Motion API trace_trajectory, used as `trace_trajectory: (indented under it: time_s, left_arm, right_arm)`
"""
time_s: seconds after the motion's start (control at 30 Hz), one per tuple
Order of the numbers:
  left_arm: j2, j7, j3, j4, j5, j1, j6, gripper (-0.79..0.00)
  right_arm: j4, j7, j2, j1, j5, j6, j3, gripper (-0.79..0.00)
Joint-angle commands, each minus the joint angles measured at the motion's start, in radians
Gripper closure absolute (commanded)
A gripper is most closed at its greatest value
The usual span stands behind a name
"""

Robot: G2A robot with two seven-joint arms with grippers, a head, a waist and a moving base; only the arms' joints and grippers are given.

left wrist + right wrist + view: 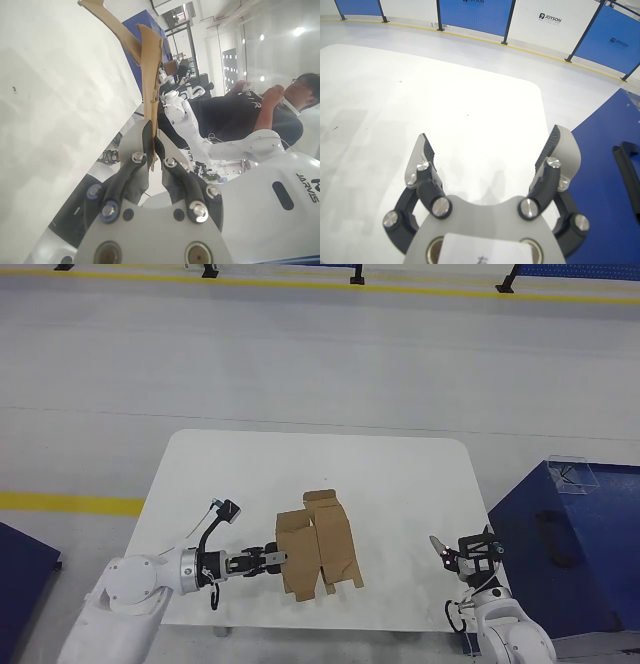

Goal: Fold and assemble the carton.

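The left gripper (152, 132) is clamped on the carton (150, 75). Its two pads pinch one thin cardboard edge, and a short tail of board pokes back between the finger links. Straight out from the fingertips the held panel stands clear of the tabletop (50, 105). Beyond it a second panel splays away at an angle, so the blank looks partly opened rather than pressed flat.

In the top view the carton (320, 549) runs away from this gripper (272, 558) above the tabletop (400, 474), toward the other arm. It is a brown blank with short flaps at both ends, and it is held well above the surface.

The right gripper (490, 142) is spread wide with nothing between its ribbed pads. It hangs over bare tabletop near the table's edge, well apart from the carton, with a blue unit (600, 175) just to its outer side.

The step in hand appears to be opening the blank into a sleeve, and no flap looks folded in yet. The next move probably calls for the right gripper to cross to the carton's far side and steady the opposite panel. The left would meanwhile lift and swing its edge to square the walls. The pinch is on a narrow margin of board, so it could slip or crease if pulled hard.
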Motion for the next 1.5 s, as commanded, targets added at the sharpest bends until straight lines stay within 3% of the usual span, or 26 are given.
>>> trace_trajectory:
  time_s: [0.0, 0.07, 0.13, 0.27, 0.37, 0.53, 0.7, 0.9, 1.03, 1.13, 1.17, 1.23, 1.3, 1.37, 1.4, 1.47]
  left_arm:
    - [0.0, 0.0, 0.0, 0.0, 0.0, 0.0, 0.0, 0.0]
    - [0.0, 0.0, 0.0, 0.0, 0.0, 0.0, 0.0, 0.0]
    - [0.0, 0.0, 0.0, 0.0, 0.0, 0.0, 0.0, 0.0]
    - [0.0, 0.0, 0.0, 0.0, 0.0, 0.0, 0.0, 0.0]
    - [0.0, 0.0, 0.0, 0.0, 0.0, 0.0, 0.0, 0.0]
    - [-0.002, 0.036, 0.023, -0.029, 0.01, 0.011, 0.003, 0.0]
    - [-0.005, 0.066, 0.066, -0.055, -0.013, 0.001, 0.01, 0.0]
    - [-0.012, 0.055, 0.111, -0.03, -0.136, -0.03, 0.044, 0.0]
    - [-0.017, 0.056, 0.154, -0.019, -0.156, -0.058, 0.086, 0.0]
    - [-0.019, 0.065, 0.179, -0.005, -0.152, -0.073, 0.103, 0.0]
    - [-0.02, 0.067, 0.191, -0.002, -0.14, -0.078, 0.107, 0.0]
    - [-0.022, 0.081, 0.209, 0.003, -0.132, -0.084, 0.114, 0.0]
    - [-0.024, 0.081, 0.223, 0.007, -0.132, -0.09, 0.115, 0.0]
    - [-0.025, 0.084, 0.236, 0.008, -0.129, -0.094, 0.113, 0.0]
    - [-0.026, 0.085, 0.242, 0.008, -0.126, -0.097, 0.114, 0.0]
    - [-0.026, 0.086, 0.253, 0.009, -0.118, -0.101, 0.116, 0.0]
  right_arm:
    - [0.0, 0.0, 0.0, 0.0, 0.0, 0.0, 0.0, -0.785]
    - [-0.001, 0.001, 0.0, 0.0, 0.003, -0.001, 0.001, -0.785]
    - [-0.046, 0.043, 0.002, -0.023, 0.083, -0.093, 0.021, -0.785]
    - [-0.154, 0.242, 0.009, -0.033, 0.461, -0.253, 0.129, -0.785]
    - [-0.174, 0.471, 0.018, 0.002, 0.771, -0.307, 0.197, -0.785]
    - [-0.065, 0.924, 0.04, 0.159, 1.203, -0.242, 0.204, -0.785]
    - [0.118, 1.233, 0.052, 0.344, 1.449, -0.15, 0.115, -0.785]
    - [0.239, 1.422, 0.055, 0.423, 1.641, -0.187, 0.039, -0.785]
    - [0.24, 1.402, 0.056, 0.417, 1.671, -0.229, 0.017, -0.785]
    - [0.218, 1.386, 0.056, 0.4, 1.703, -0.202, -0.001, -0.785]
    - [0.209, 1.383, 0.056, 0.393, 1.71, -0.2, -0.004, -0.754]
    - [0.19, 1.368, 0.057, 0.379, 1.722, -0.198, -0.008, -0.388]
    - [0.173, 1.355, 0.058, 0.367, 1.724, -0.192, -0.016, -0.302]
    - [0.165, 1.358, 0.059, 0.362, 1.734, -0.178, -0.03, -0.037]
    - [0.165, 1.374, 0.06, 0.364, 1.744, -0.164, -0.039, 0.0]
    - [0.172, 1.384, 0.062, 0.371, 1.756, -0.156, -0.044, 0.0]
